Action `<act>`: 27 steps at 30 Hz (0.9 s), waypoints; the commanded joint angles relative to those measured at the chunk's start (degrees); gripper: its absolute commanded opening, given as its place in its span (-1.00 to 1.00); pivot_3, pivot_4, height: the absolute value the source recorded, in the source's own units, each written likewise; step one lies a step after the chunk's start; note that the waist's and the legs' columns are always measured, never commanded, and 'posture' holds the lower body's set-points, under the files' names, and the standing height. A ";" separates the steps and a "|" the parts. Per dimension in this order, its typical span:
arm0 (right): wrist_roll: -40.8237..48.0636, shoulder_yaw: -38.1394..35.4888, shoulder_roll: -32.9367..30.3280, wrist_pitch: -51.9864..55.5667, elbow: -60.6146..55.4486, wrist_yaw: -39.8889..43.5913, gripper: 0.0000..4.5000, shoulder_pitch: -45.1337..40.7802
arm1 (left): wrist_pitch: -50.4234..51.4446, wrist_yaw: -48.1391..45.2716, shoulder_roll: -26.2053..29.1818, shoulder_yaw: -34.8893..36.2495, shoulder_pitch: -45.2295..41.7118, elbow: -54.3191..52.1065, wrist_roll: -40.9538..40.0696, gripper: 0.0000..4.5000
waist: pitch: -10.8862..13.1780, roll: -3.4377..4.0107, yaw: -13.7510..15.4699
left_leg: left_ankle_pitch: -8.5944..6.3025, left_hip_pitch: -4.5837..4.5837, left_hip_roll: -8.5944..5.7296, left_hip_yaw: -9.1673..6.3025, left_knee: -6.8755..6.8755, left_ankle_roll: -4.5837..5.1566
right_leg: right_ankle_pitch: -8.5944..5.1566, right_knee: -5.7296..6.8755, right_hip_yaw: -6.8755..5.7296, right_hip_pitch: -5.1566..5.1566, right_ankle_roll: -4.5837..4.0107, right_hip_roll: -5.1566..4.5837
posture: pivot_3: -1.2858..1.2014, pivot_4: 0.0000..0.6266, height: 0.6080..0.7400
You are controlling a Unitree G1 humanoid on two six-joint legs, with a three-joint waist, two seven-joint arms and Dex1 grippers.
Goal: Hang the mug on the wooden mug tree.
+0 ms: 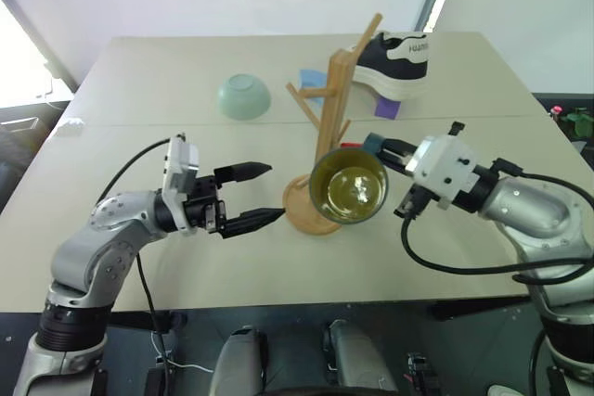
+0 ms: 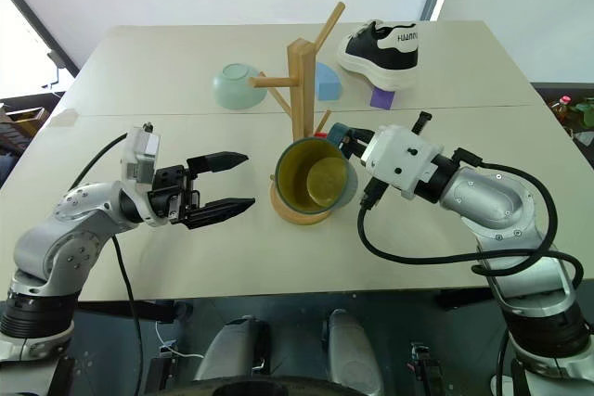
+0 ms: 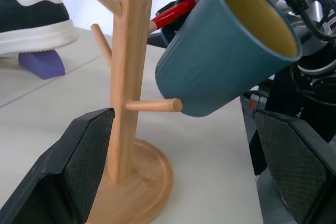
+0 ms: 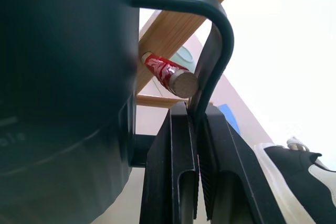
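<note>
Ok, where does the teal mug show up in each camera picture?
Left eye: the mug sits centre, mouth toward the camera, before the wooden mug tree.
Right eye: centre, at the tree's base.
Left wrist: upper right, tilted beside the post.
Right wrist: dark body at left, handle pinched by the right gripper.
Shared landmark: the tree.

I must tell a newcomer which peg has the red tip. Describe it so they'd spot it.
On the table stands the wooden mug tree. The red-tipped peg juts from its post right beside the handle of the mug. Its neighbours are bare wood.
</note>
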 commanded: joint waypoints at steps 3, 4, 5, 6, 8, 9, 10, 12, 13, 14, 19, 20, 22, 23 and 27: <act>-0.63 0.83 0.46 0.59 0.47 -0.08 -0.97 -2.27 | 0.20 1.31 0.01 1.38 -1.28 -2.80 -1.63 1.00 | 0.00 0.00 0.01 | 0.00 0.00 0.00 0.01 0.00 0.00 | 0.00 0.00 0.00 0.00 0.00 0.00 | 0.03 -0.52 1.00; -0.57 1.03 0.57 0.84 0.62 -0.09 -0.97 -2.58 | 0.20 1.53 -0.08 1.43 -1.35 -2.84 -1.79 1.00 | 0.00 0.00 0.00 | 0.00 0.00 0.00 0.01 0.00 0.00 | 0.00 0.00 0.00 0.00 0.00 0.00 | 0.03 -0.52 1.00; -0.50 1.15 0.67 1.10 0.71 -0.11 -0.97 -2.83 | 0.18 1.69 -0.12 1.45 -1.38 -2.85 -1.92 1.00 | 0.00 0.00 0.00 | 0.00 -0.01 0.00 0.01 0.00 0.00 | 0.00 0.00 0.00 0.00 0.00 0.00 | 0.03 -0.52 1.00; -0.36 1.19 0.74 1.42 0.75 -0.10 -0.85 -3.01 | 0.16 1.81 -0.12 1.45 -1.37 -2.88 -2.01 1.00 | 0.00 0.00 0.00 | 0.00 -0.01 0.00 0.01 0.00 0.00 | 0.00 0.00 0.00 0.00 0.00 0.00 | 0.03 -0.52 1.00; -0.31 1.10 0.66 1.79 0.66 -0.08 -0.51 -3.27 | 0.12 1.96 -0.04 1.42 -1.26 -2.93 -2.18 1.00 | 0.00 0.00 0.00 | 0.00 0.00 0.00 0.00 0.00 0.00 | 0.00 0.00 0.00 0.00 0.00 0.00 | 0.03 -0.52 1.00; -0.71 0.99 0.47 1.62 0.59 -0.18 -0.32 -3.34 | 0.10 2.00 0.00 1.38 -1.20 -2.94 -2.24 1.00 | 0.00 0.00 0.00 | 0.00 0.00 0.00 0.00 0.00 0.00 | 0.00 0.00 0.00 0.00 0.00 0.00 | 0.03 -0.52 1.00; -1.25 0.84 0.18 1.35 0.51 -0.29 -0.09 -3.36 | 0.07 2.03 0.01 1.34 -1.17 -2.91 -2.25 1.00 | 0.00 0.00 0.00 | 0.00 0.00 0.00 0.00 0.00 0.00 | 0.00 0.00 0.00 0.00 0.00 0.00 | 0.03 -0.52 1.00; -1.79 0.54 -0.27 1.06 0.44 -0.26 0.28 -3.22 | -0.13 2.07 -0.06 1.24 -1.16 -2.80 -2.15 1.00 | 0.00 0.00 0.00 | 0.00 0.00 0.00 0.01 0.00 0.00 | 0.00 0.00 0.00 0.00 0.00 0.00 | 0.03 -0.52 1.00; -2.05 0.20 -0.66 0.82 0.47 -0.12 0.52 -2.88 | -0.59 2.32 -0.31 1.17 -1.28 -2.49 -1.68 1.00 | 0.00 0.00 0.01 | 0.00 0.00 0.00 0.00 0.00 0.00 | 0.00 0.00 0.00 0.00 0.00 0.00 | 0.03 -0.52 1.00; -2.00 -0.43 -0.99 0.63 0.49 0.08 0.52 -2.36 | -0.94 2.54 -0.56 1.10 -1.50 -2.08 -1.32 1.00 | 0.00 0.00 0.00 | 0.00 0.00 0.00 0.00 0.00 0.00 | 0.00 0.00 0.00 0.00 0.00 0.00 | 0.03 -0.52 1.00; 2.02 -7.93 0.05 0.34 1.32 0.16 0.52 2.51 | -1.65 5.49 -1.22 0.48 -1.72 0.26 2.10 1.00 | 0.00 -0.01 0.15 | 0.00 -0.02 -0.03 0.00 0.00 0.00 | 0.00 -0.01 0.00 0.02 0.00 -0.01 | 0.03 -0.52 1.00; 3.85 -10.17 1.36 0.29 1.89 -0.28 0.52 3.75 | -2.11 6.61 -1.71 0.61 -1.55 1.03 3.06 1.00 | 0.00 -0.02 0.13 | 0.00 -0.01 -0.03 0.00 0.00 0.00 | 0.00 -0.02 0.00 0.05 0.00 -0.01 | 0.03 -0.52 1.00; 7.21 -14.27 4.46 -0.02 3.96 -1.27 0.52 6.76 | -3.16 10.12 -3.81 1.83 -1.16 3.54 4.44 1.00 | -0.01 -0.03 0.13 | 0.00 0.01 -0.03 0.00 0.00 0.00 | 0.00 -0.05 0.00 0.08 0.01 -0.01 | 0.03 -0.52 1.00; 8.18 -15.51 5.68 -0.11 5.01 -1.51 0.52 8.15 | -3.86 11.42 -4.63 2.28 -0.87 4.79 5.31 1.00 | -0.01 -0.04 0.11 | 0.00 0.05 -0.03 -0.01 0.01 0.00 | 0.01 -0.05 -0.01 0.14 0.02 0.00 | 0.03 -0.52 1.00; 11.18 -17.14 11.16 -1.12 10.23 -1.74 0.52 14.80 | -9.05 17.65 -7.37 2.79 2.69 11.32 12.90 1.00 | -0.03 -0.03 -0.08 | 0.00 0.11 -0.01 -0.01 0.00 0.00 | 0.01 -0.04 0.00 0.18 0.02 0.00 | 0.03 -0.52 1.00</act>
